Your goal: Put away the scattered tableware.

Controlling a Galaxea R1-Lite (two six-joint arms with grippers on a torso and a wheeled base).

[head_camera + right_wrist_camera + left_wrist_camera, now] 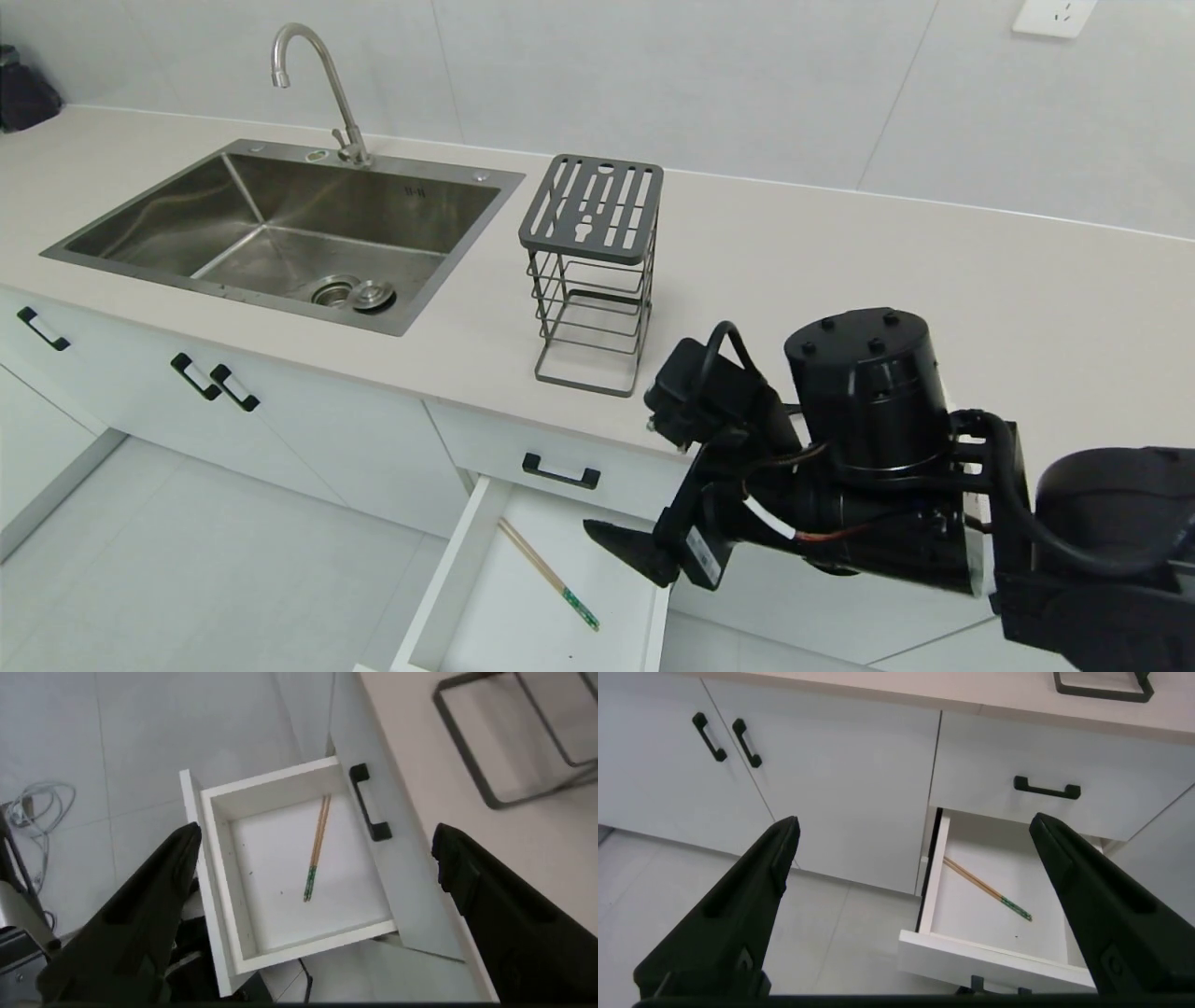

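A pair of wooden chopsticks (pixel 546 571) with green tips lies inside an open white drawer (pixel 439 588) below the counter. My right gripper (pixel 644 560) hangs above the drawer's right side, open and holding nothing. Its wrist view looks down at a slant between the fingers at the chopsticks (pixel 318 849) and the drawer (pixel 299 770). My left gripper (pixel 915 826) is open and empty, out in front of the cabinets; beyond it are the drawer (pixel 990 957) and the chopsticks (pixel 985 887). A grey wire cutlery rack (pixel 593 271) stands on the counter.
A steel sink (pixel 462 257) with a faucet (pixel 317 75) is set in the counter at the left. A shut drawer with a black handle (pixel 560 471) sits just above the open one. Cabinet doors with black handles (pixel 215 383) line the left. A cable (pixel 37 803) lies on the floor.
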